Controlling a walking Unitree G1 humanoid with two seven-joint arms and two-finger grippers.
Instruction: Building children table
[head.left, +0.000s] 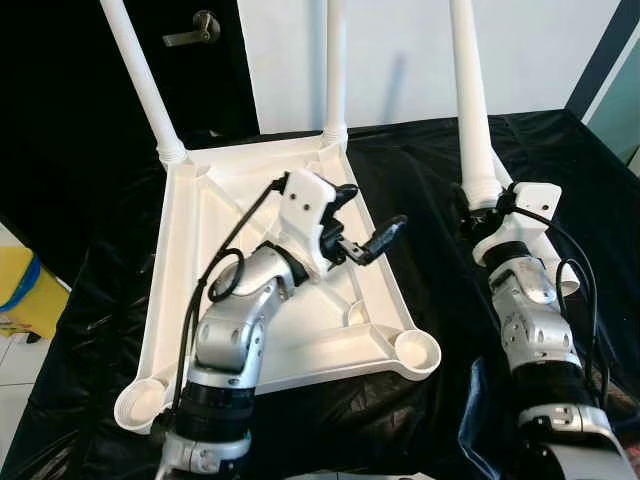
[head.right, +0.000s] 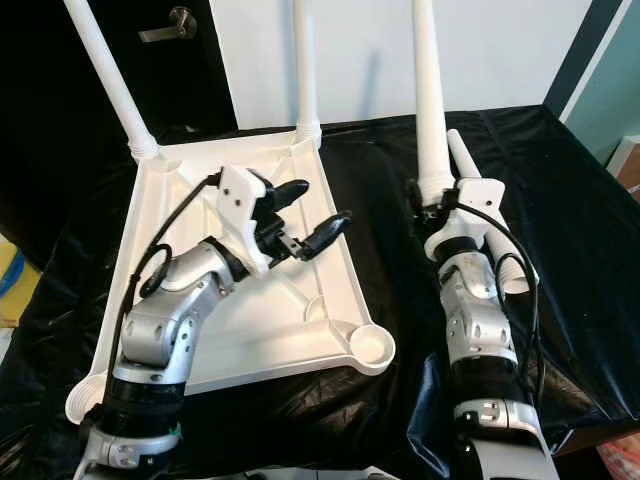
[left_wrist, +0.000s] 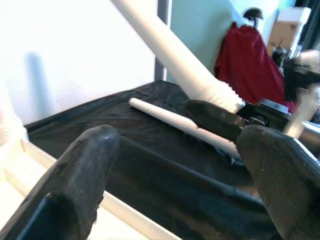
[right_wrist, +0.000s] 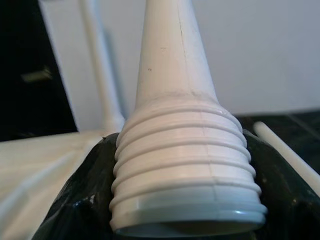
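A white children's table top (head.left: 175, 290) lies upside down on the black cloth. Two white legs (head.left: 140, 75) (head.left: 335, 70) stand screwed into its far corners. The near corner sockets (head.left: 417, 350) (head.left: 140, 403) are bare. My right gripper (head.left: 485, 205) is shut on the threaded end (right_wrist: 185, 165) of a third leg (head.left: 470, 100), held upright to the right of the top. Its black fingers (right_wrist: 80, 200) flank the thread. A fourth leg (head.right: 500, 250) lies on the cloth just behind that gripper. Over the middle of the top, my left gripper (head.left: 375, 207) is open and holds nothing.
The black cloth (head.left: 430, 170) covers the whole work surface and drops off at the near and left edges. A dark door with a handle (head.left: 195, 30) stands behind at the left. Something yellow (head.left: 25, 285) is on the floor at the left. A red cloth (left_wrist: 250, 60) hangs far right.
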